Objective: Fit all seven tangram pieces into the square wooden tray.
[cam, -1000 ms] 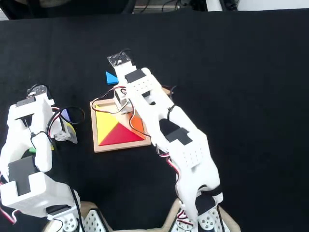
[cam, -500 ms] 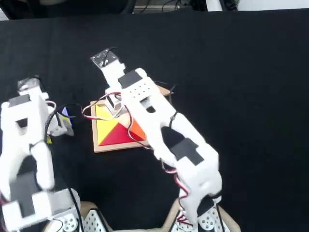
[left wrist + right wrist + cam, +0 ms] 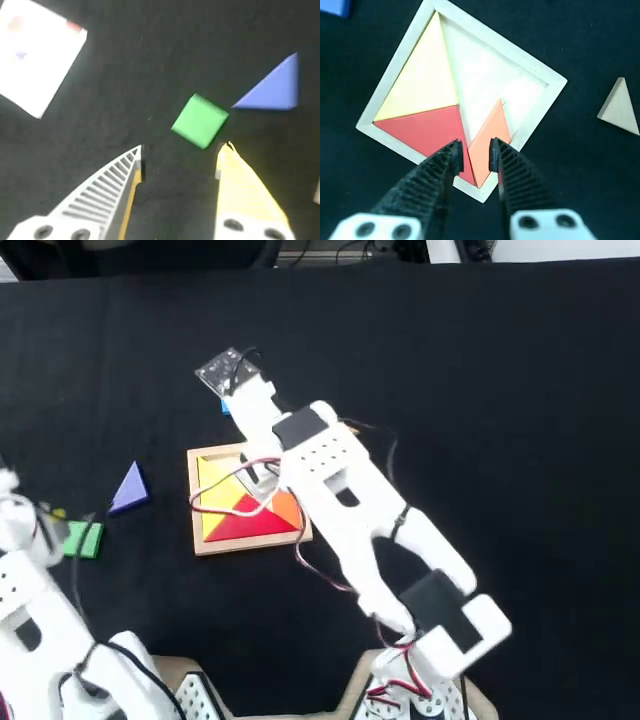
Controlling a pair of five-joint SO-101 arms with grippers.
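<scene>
Table bears tray, orange parallelogram beneath right pincer.

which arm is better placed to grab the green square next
Left, probably. The left gripper, fingers open, hangs just short of the green square. The right gripper is over the tray, above the orange piece, farther off.
</scene>
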